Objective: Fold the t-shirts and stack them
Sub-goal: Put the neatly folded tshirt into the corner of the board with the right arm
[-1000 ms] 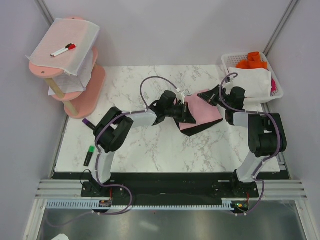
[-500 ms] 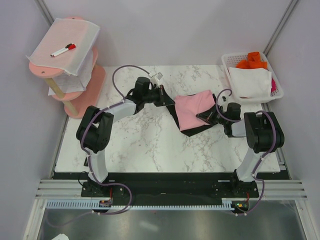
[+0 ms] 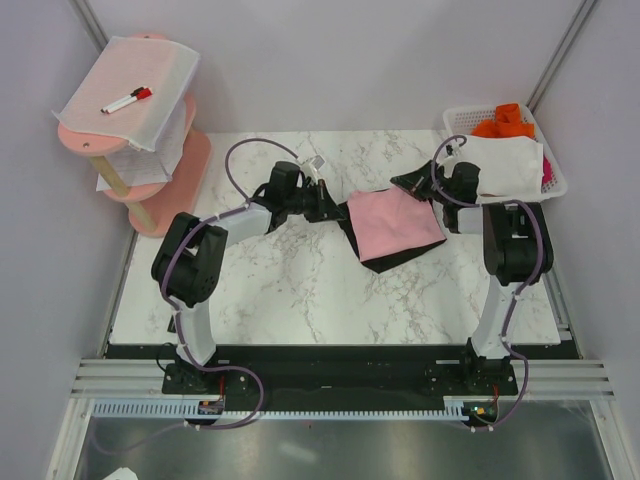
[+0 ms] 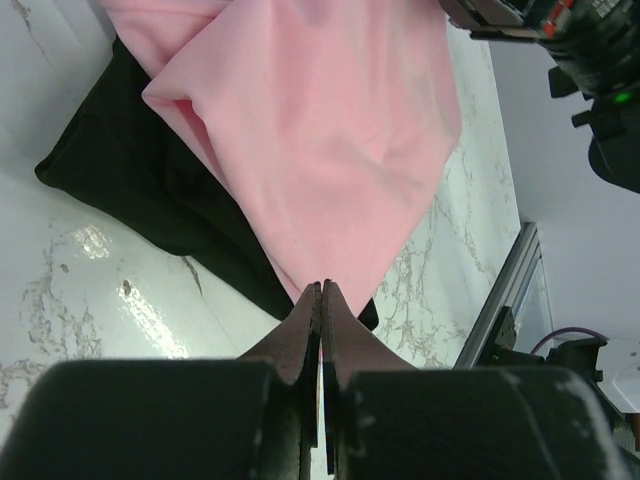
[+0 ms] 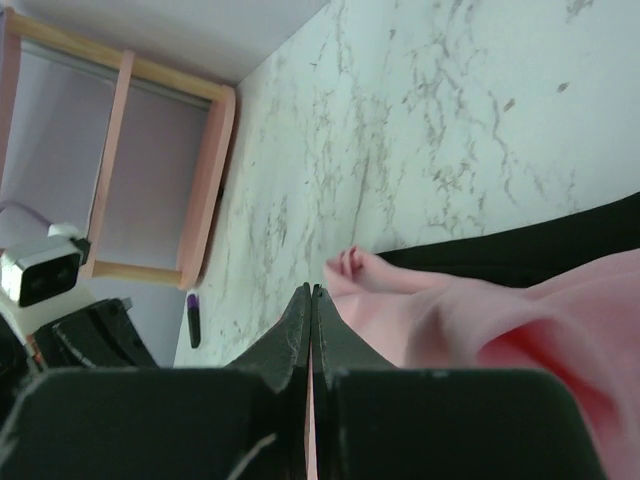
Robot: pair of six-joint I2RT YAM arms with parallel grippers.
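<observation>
Looking down from the top view, the pink t-shirt (image 3: 395,222) lies folded on the right-centre of the marble table (image 3: 300,290). It rests on the black t-shirt (image 3: 398,260), which shows along its left and near edges. The left gripper (image 3: 338,207) meets the pink cloth's left edge. The right gripper (image 3: 415,185) sits at its far right corner, just beside a white basket (image 3: 450,118) holding cloths. A pink shelf (image 3: 170,195) stands at the far left.

Left wrist view: the fingers are pressed together, and the pink cloth lies beyond their tips. The black t-shirt lies beneath it, flat on the marble.

Right wrist view: the fingers are pressed together above a bunched pink fold, and a thin pink sliver shows in the seam between them. Black cloth lies just beyond the fold. A purple marker (image 5: 193,318) lies on the table near the shelf.
</observation>
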